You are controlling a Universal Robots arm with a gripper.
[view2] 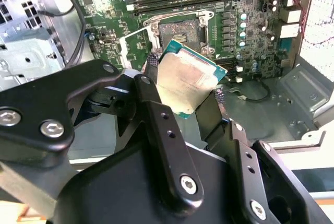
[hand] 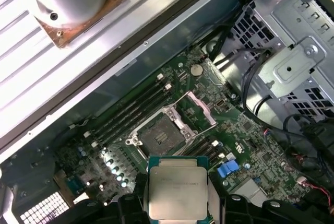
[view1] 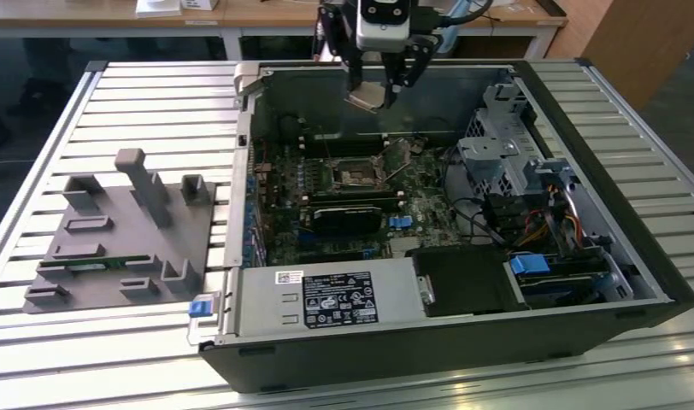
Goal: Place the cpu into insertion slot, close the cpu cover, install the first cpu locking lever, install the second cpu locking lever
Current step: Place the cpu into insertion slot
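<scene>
**A:** What's laid out here?

**B:** There's a slatted metal surface [view1: 50,137] with an open computer case [view1: 620,222] lying on it. A grey fixture [view1: 119,231] sits just beside the case, on the exterior view's left. Inside the case the green motherboard [hand: 250,130] faces up.

**A:** And the arm?

**B:** The gripper [view1: 376,85] hangs above the far wall of the case. Its fingers [view2: 156,109] are clamped on two opposite edges of the cpu [view2: 190,80]. The chip's metal top shows in both wrist views. In the exterior view it looks tilted rather than level.

**A:** Where's the socket from there?

**B:** The insertion slot [hand: 159,135] sits mid-board, well apart from the chip. It's lower down and nearer to us than the fingers. It looks bare, with its dark centre showing. The cpu cover [hand: 203,107] is swung open just beside it.

**A:** So nothing is seated?

**B:** By my reckoning, no. The chip is held in the air. The gap between it and the slot runs downward and toward the near side of the case. The locking levers stand released.
</scene>
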